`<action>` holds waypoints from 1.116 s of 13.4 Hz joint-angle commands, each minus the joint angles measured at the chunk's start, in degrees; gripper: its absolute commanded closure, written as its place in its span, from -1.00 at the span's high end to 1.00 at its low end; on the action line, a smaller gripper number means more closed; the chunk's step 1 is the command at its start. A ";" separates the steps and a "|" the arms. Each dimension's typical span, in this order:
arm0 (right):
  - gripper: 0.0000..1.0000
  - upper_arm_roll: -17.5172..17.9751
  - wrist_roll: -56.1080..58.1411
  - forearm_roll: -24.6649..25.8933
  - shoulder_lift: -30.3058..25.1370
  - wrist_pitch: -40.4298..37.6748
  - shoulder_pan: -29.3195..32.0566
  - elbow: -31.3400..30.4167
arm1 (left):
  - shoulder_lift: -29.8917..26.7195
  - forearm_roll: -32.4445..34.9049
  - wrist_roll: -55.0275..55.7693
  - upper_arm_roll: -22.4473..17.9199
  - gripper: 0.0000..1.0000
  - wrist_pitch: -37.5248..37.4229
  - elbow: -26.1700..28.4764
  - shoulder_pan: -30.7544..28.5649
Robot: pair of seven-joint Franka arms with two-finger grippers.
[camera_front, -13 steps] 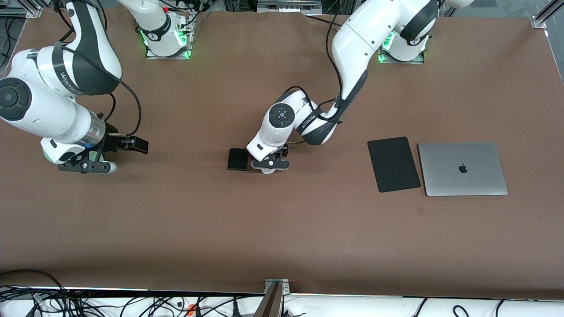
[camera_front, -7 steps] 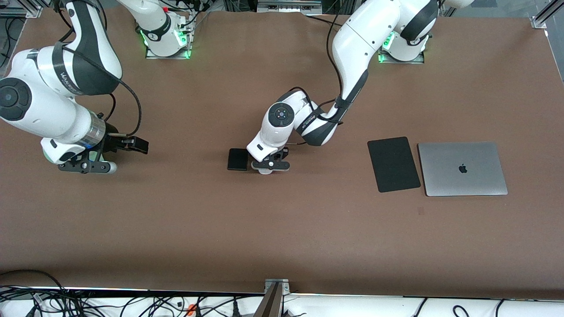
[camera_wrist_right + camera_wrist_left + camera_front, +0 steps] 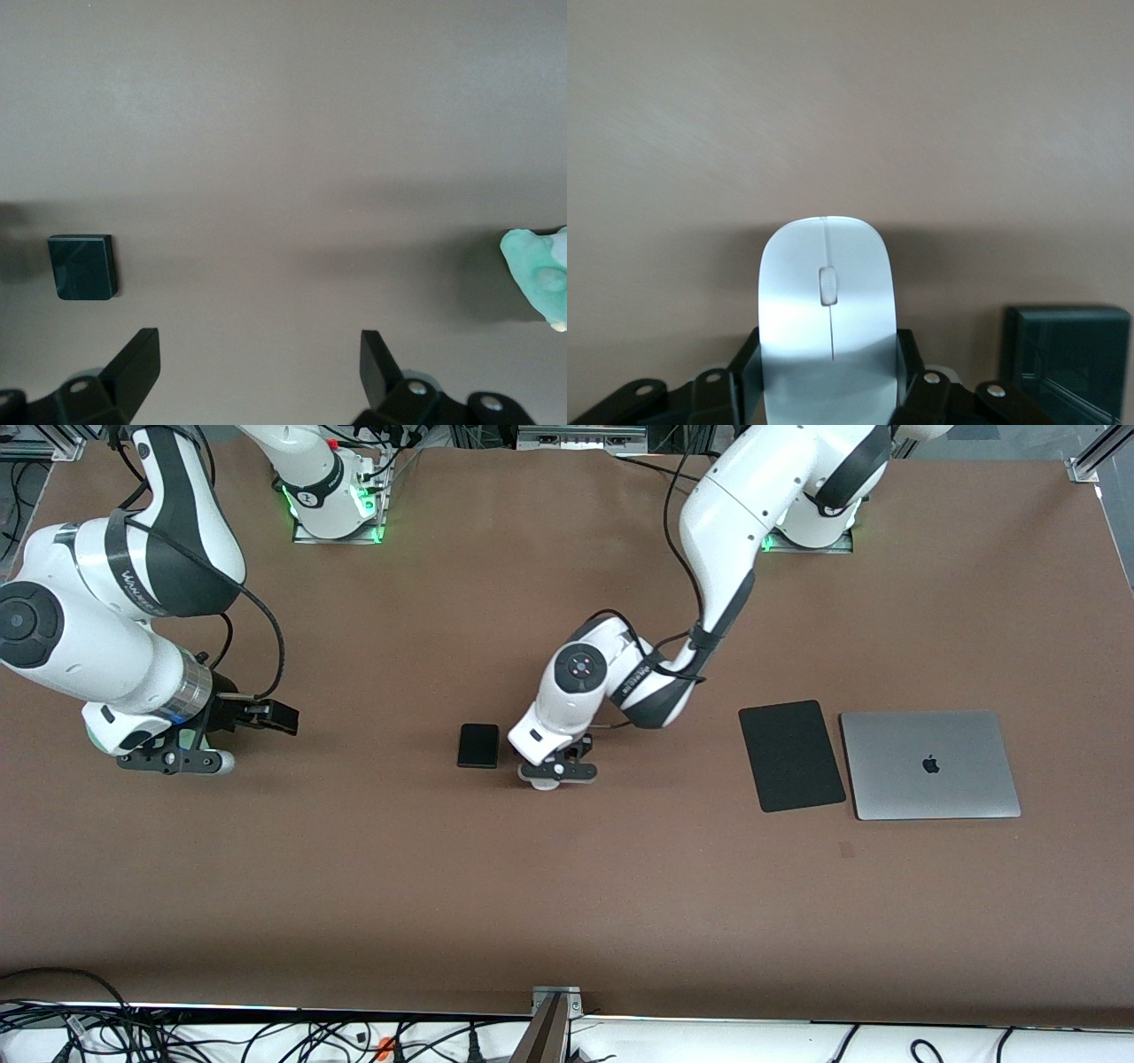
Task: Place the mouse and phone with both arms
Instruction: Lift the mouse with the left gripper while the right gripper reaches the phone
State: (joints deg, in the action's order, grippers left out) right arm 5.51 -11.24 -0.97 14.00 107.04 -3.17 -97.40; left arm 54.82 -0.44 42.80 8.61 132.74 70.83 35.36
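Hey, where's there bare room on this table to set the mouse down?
The mouse pad, beside the laptop, is bare, as is table nearer the camera. It is tight where the left gripper holds the mouse beside the phone.

Front cam: I get only a sliver of the mouse (image 3: pixel 542 782) under the left gripper (image 3: pixel 556 771). Its wrist view crops the phone (image 3: pixel 1067 359), flat on the table.
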 commanded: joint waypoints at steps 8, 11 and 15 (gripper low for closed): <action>1.00 0.30 -10.98 -1.31 2.17 5.89 -8.06 0.81 | -19.37 0.70 -16.08 1.59 -0.33 -6.70 21.51 -16.37; 1.00 0.30 -12.66 -3.95 4.80 9.14 -11.67 0.90 | -27.89 1.14 -19.31 1.59 -0.31 -0.58 35.73 -20.58; 1.00 0.21 -19.50 -2.81 8.85 15.03 -17.73 0.81 | -32.84 1.14 -27.68 1.76 -0.30 2.79 45.61 -28.58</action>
State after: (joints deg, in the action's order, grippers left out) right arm 6.05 -27.37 -3.87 20.96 119.88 -18.19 -97.37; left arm 26.62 -0.38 18.55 9.18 133.66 109.57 10.96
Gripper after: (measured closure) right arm 0.000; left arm 0.388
